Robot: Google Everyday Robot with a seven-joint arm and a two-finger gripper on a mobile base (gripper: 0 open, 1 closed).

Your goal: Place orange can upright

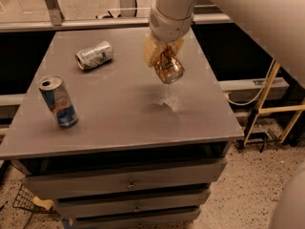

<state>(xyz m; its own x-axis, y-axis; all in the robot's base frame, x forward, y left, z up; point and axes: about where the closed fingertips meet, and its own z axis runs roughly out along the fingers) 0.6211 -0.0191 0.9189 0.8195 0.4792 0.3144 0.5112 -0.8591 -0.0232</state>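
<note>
The orange can (168, 68) is a shiny copper-orange can held tilted in the air above the right middle of the grey table (119, 123), its silver end facing down toward me. My gripper (163, 52) hangs from the white arm over the back right of the table and is shut on the can's upper part. The can's shadow falls on the tabletop below it.
A silver-green can (94, 55) lies on its side at the back left. A taller blue, silver and red can (58, 101) stands upright near the front left edge. Drawers sit below the tabletop. Dark shelving and yellow legs stand to the right.
</note>
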